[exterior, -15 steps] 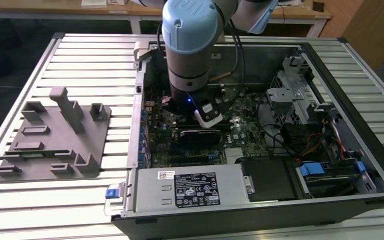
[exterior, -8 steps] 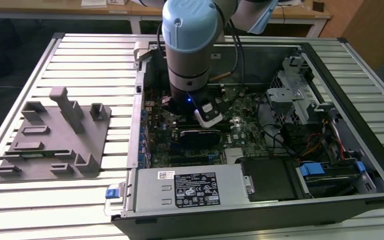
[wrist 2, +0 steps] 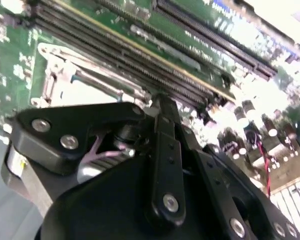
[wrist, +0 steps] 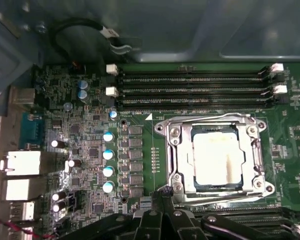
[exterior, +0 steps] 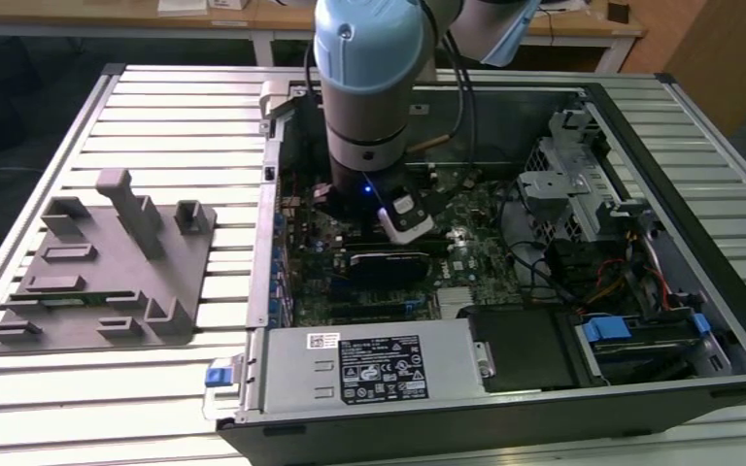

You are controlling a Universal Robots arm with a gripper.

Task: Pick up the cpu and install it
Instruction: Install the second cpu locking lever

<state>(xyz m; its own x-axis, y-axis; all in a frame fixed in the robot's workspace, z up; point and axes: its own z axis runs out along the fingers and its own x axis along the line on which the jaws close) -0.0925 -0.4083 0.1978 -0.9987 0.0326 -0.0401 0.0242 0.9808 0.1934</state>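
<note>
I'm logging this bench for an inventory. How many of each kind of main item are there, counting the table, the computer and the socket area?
Grey fixture tray: 1
Open computer case: 1
Power supply: 1
Socket frame: 1
cpu, lying within the socket frame: 1
Robot arm: 1
Total: 6

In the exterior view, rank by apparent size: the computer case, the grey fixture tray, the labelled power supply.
1. computer case
2. grey fixture tray
3. power supply
Tray and supply look close; the supply seems nearer the camera, so that order is unsure.
</note>
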